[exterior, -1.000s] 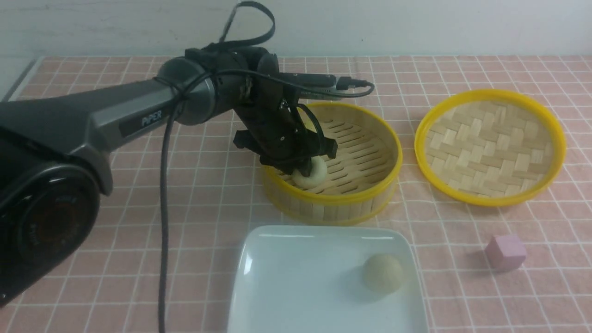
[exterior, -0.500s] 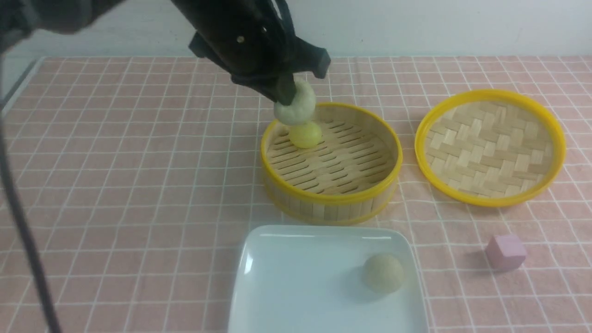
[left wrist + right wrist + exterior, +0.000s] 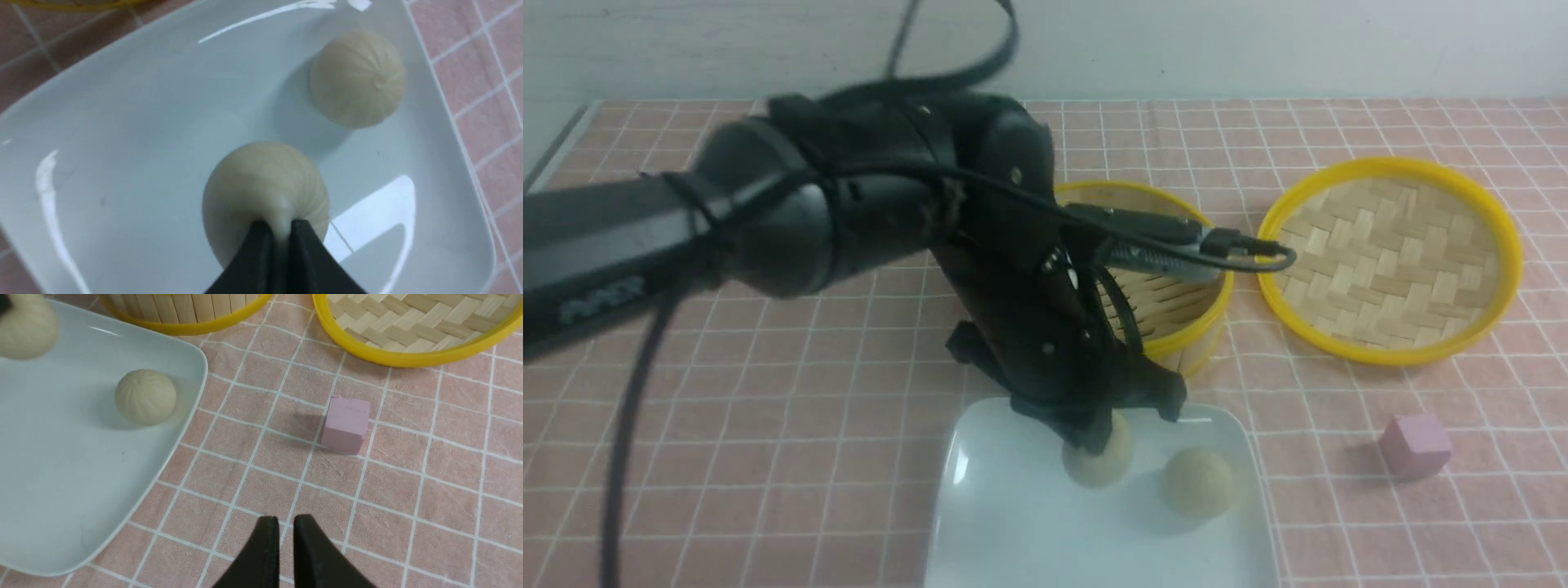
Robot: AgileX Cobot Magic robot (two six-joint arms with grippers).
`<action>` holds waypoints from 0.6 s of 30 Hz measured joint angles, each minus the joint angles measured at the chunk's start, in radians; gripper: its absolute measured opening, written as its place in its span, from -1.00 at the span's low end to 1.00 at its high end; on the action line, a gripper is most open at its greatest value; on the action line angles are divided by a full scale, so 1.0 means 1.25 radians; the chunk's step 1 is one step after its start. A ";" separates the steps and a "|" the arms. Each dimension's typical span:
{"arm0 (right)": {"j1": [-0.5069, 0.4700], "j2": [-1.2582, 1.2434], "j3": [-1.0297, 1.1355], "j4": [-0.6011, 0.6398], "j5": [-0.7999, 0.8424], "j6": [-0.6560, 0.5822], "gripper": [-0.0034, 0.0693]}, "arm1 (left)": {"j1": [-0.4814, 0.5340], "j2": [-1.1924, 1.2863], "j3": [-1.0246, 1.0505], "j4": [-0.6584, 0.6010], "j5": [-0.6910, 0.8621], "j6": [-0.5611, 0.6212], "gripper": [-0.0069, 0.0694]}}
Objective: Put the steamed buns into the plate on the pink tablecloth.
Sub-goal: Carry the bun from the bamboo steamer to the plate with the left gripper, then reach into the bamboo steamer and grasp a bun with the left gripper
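The steamed buns (image 3: pixel 145 396) in sight are two pale beige ones, both over the plate (image 3: pixel 956 490), which lies at the near edge of the pink tablecloth (image 3: pixel 768 367). Each is round with no long axis, so only the pleated crown gives a heading. The gripped bun (image 3: pixel 1096 469) hangs crown-up. The left claw (image 3: pixel 278 230) is closed to a narrow slit on the little nub at its top, with the body bulging below the black tips. It sits low over the far middle of the plate, and I cannot tell whether its underside touches the glaze. The loose bun (image 3: pixel 1197 482) rests on the plate near the right rim, close beside the gripped one but apart from it, its pleat knot tipped to one side.

The plate's left half and near part lie bare. The bamboo steamer (image 3: pixel 1184 327) stands just beyond the plate's far rim, and the woven lid (image 3: pixel 1388 257) lies to the steamer's right. The pink cube (image 3: pixel 1414 443) is well apart to the right of the plate. The right claw (image 3: pixel 282 526) hovers over bare cloth near the cube, its tips almost together and gripping nothing.
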 joint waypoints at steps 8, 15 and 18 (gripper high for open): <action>0.000 0.000 0.001 0.000 0.000 0.000 -0.75 | -0.014 0.090 0.005 0.026 -0.045 -0.080 -0.13; 0.000 0.000 0.001 0.000 0.000 0.000 -0.74 | -0.014 0.088 -0.083 0.040 0.042 -0.087 0.26; 0.000 0.000 0.001 0.000 0.000 0.000 -0.73 | -0.014 0.086 -0.147 0.083 0.065 -0.106 0.24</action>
